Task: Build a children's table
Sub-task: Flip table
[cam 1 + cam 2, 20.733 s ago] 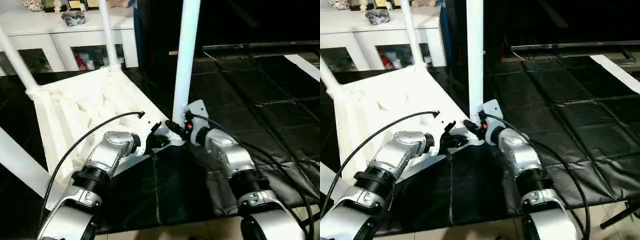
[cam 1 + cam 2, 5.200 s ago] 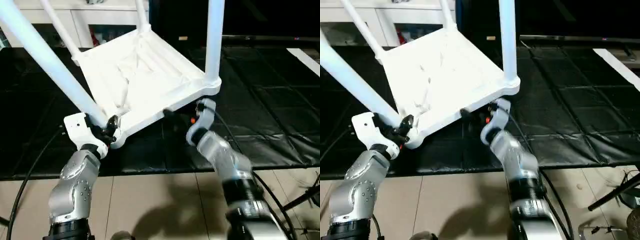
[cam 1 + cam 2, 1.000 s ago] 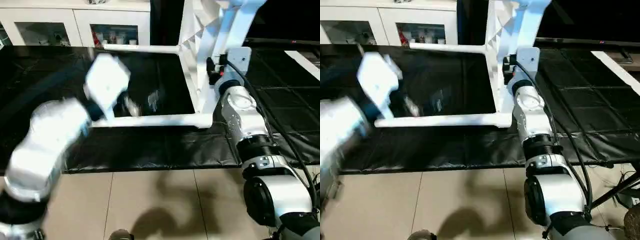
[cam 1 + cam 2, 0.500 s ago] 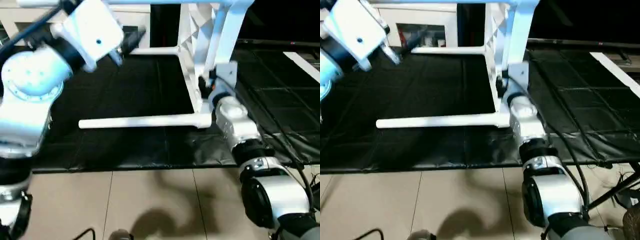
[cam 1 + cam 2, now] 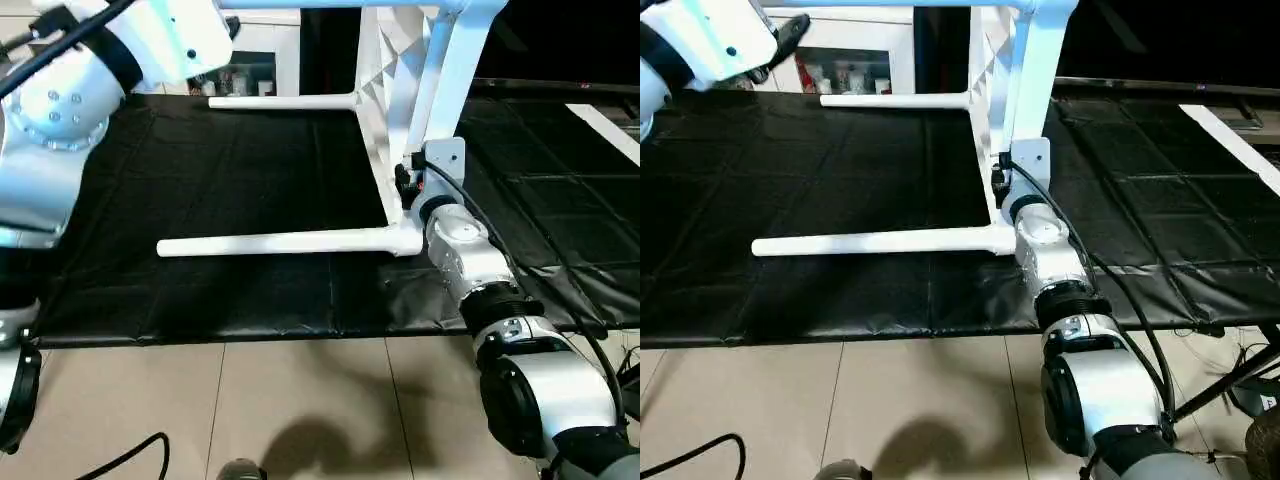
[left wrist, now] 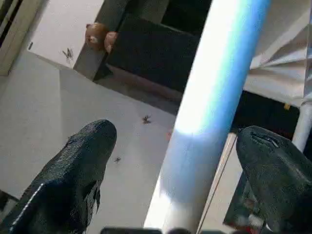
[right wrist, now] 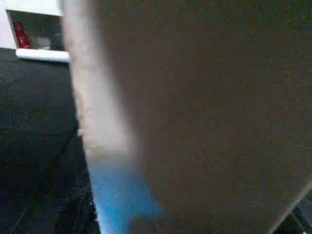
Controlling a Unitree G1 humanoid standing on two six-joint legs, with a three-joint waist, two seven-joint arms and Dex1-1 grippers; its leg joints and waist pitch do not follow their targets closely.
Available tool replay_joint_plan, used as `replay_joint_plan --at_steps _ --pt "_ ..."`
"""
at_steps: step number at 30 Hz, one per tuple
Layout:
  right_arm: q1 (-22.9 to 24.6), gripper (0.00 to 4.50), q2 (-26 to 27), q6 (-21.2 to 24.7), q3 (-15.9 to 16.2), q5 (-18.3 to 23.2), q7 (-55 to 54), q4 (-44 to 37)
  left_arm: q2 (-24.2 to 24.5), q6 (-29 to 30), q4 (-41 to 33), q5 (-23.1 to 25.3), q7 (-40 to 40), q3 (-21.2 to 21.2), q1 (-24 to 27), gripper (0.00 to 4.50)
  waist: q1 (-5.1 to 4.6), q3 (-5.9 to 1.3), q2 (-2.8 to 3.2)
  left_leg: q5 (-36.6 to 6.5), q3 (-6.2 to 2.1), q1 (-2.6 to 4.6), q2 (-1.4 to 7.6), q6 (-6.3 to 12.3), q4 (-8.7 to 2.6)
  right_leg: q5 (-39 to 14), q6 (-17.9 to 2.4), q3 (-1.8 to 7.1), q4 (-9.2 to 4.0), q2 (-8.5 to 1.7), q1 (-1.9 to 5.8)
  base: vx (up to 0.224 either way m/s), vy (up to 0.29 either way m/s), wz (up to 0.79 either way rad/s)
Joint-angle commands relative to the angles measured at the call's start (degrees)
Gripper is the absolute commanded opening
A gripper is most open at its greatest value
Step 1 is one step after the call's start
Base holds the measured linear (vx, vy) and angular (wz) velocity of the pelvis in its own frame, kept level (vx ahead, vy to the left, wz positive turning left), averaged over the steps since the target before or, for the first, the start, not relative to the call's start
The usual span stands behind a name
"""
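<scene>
Table top [image 5: 400, 60] cut off above; right fingers at its near edge

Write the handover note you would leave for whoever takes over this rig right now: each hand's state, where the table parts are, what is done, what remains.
Left hand: raised high, fingers wide open around a white plastic tube leg, not closed on it.
Right hand: low at the near edge of the white ribbed plastic table top; its grip cannot be made out.
Parts: the top stands on edge on the black-covered work table; the legs seen are seated in their corner sockets, two of them, the near one and the far one, pointing sideways.
Done: legs fitted.
Left: probably turn the table onto its legs.
</scene>
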Motion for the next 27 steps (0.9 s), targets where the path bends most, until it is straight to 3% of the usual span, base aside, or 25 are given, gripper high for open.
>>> replay_joint_plan --at_steps 1,7,13,27 --pt "-0.6 1.94 -0.3 -0.8 0.0 -0.2 0.0 0.4 -0.3 -0.6 1.8 1.3 1.1 -0.8 -1.4 4.50 -0.15 -4.54 0.87 -13.6 0.81 1.63 -0.73 -4.81 -3.49 -4.6 -10.0 1.44 -3.29 -2.90 2.29 0.000 0.000 0.00" --pt "-0.7 1.90 -0.4 -1.8 0.6 -1.0 -0.3 0.6 -1.5 -2.0 4.4 1.5 1.3 -0.4 -2.6 4.50 -0.07 -4.60 0.85 -13.4 0.76 1.56 -0.72 -4.78 -3.51 -3.6 -10.5 1.42 -3.23 -2.97 2.41 0.000 0.000 0.00" --pt "-0.7 1.90 -0.7 -2.1 0.7 -1.2 -0.3 0.5 -2.4 -2.9 5.9 0.5 0.4 0.2 -2.6 3.78 -0.11 -4.57 0.97 -14.1 0.73 1.65 -0.70 -4.75 -3.56 -4.0 -10.6 1.39 -3.28 -2.92 2.32 0.000 0.000 0.00" --pt "-1.1 1.90 -1.9 -3.3 2.2 -2.7 0.8 -2.0 -2.0 -0.1 7.9 1.3 1.0 1.9 -1.9 2.77 -0.12 -4.62 0.97 -13.7 0.70 1.57 -0.68 -4.58 -3.55 -3.5 -10.6 1.43 -3.23 -2.96 2.39 0.000 0.000 0.00"
